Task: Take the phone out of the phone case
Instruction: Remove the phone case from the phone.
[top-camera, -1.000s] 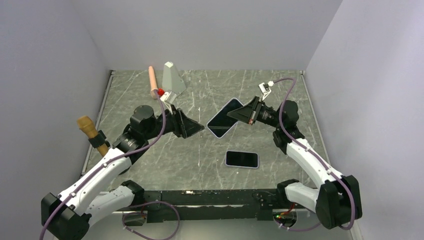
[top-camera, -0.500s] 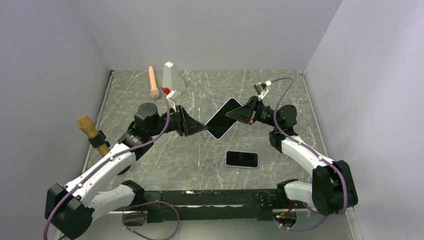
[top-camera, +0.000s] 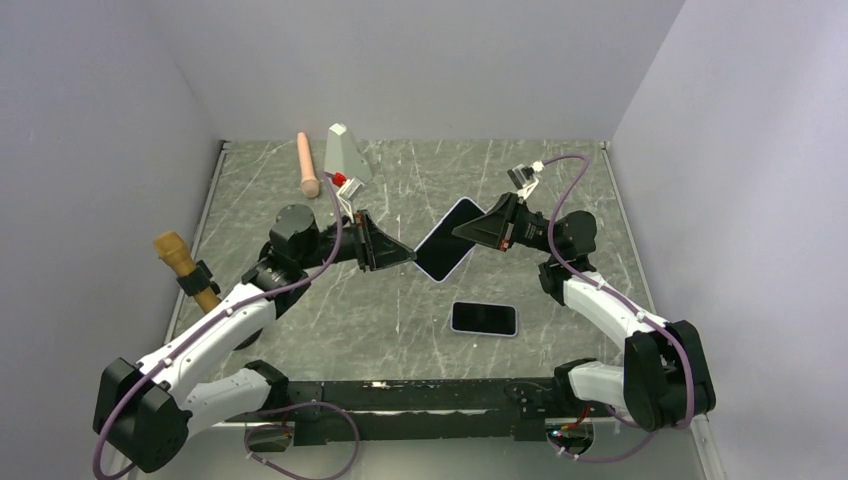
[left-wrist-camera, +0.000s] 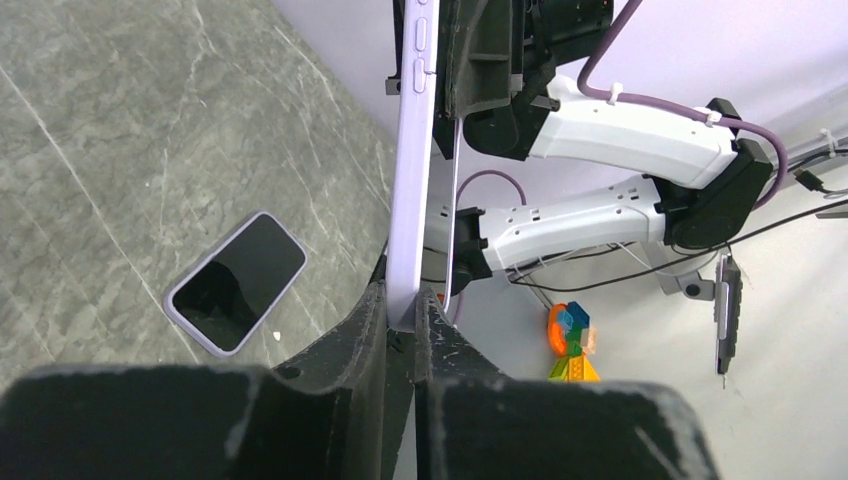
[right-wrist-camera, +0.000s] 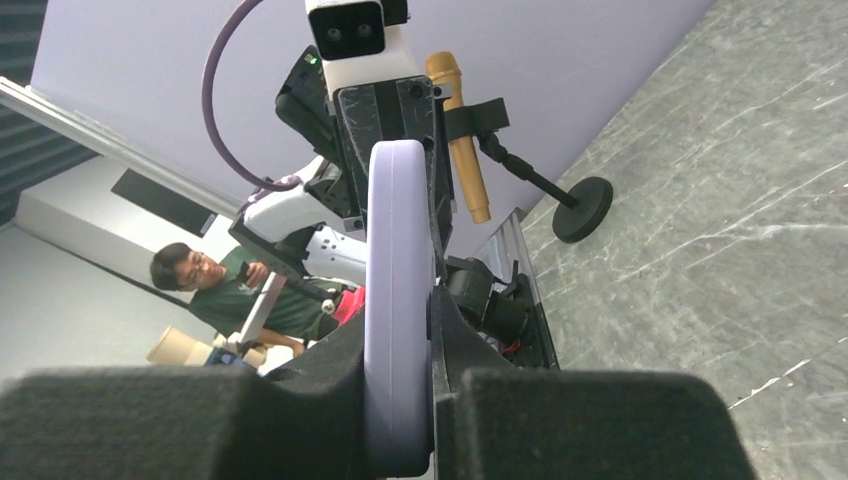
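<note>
The phone in its lavender phone case (top-camera: 447, 240) hangs tilted above the middle of the table, held at both ends. My left gripper (top-camera: 410, 255) is shut on its lower left end; in the left wrist view the case's edge (left-wrist-camera: 412, 150) runs up from between the jaws of my left gripper (left-wrist-camera: 402, 310). My right gripper (top-camera: 465, 232) is shut on the upper right end. In the right wrist view the case (right-wrist-camera: 398, 220) fills the gap in my right gripper (right-wrist-camera: 400, 325). The phone sits inside the case.
A second phone with a lavender rim (top-camera: 484, 319) lies flat on the table near the front, also visible from the left wrist (left-wrist-camera: 237, 283). A microphone on a stand (top-camera: 182, 262) stands at the left, with a pink cylinder (top-camera: 306, 165) and a grey wedge (top-camera: 343, 153) at the back left.
My left gripper has moved right to the cased phone's lower end and shut on it. The right gripper has kept its grip, shifting slightly.
</note>
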